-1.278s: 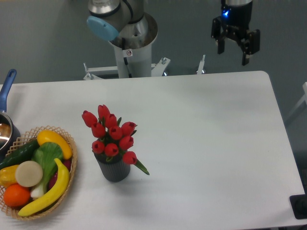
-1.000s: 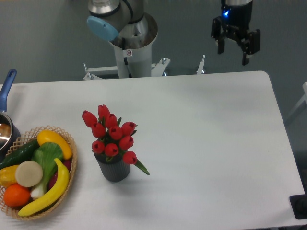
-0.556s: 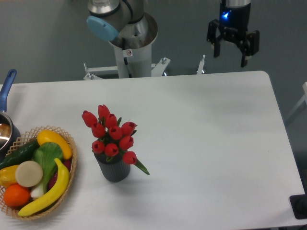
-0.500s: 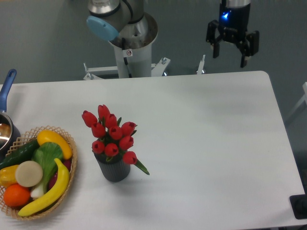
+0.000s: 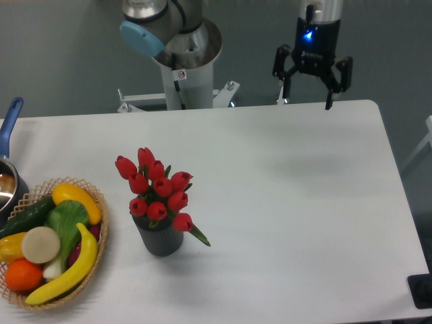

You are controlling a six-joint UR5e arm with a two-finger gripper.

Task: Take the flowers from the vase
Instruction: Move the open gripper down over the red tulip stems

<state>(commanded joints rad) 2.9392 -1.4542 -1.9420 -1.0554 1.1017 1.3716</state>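
The flowers [image 5: 156,190], a bunch of red tulip buds with green leaves, stand upright in the vase [image 5: 159,240], a short dark grey ribbed cup left of the table's middle. One leaf hangs over the vase's right rim. My gripper [image 5: 307,96] hangs high over the table's far edge, right of centre, well away from the flowers. Its two black fingers are spread apart and open, with nothing between them.
A wicker basket [image 5: 96,200] of fruit and vegetables sits at the front left corner of the table. A pot with a blue handle [image 5: 9,120] is at the left edge. The arm's base column [image 5: 185,67] stands behind the table's far edge.
The gripper has moved left and slightly down along the far edge, and has turned about its axis. The flowers and vase have not moved.
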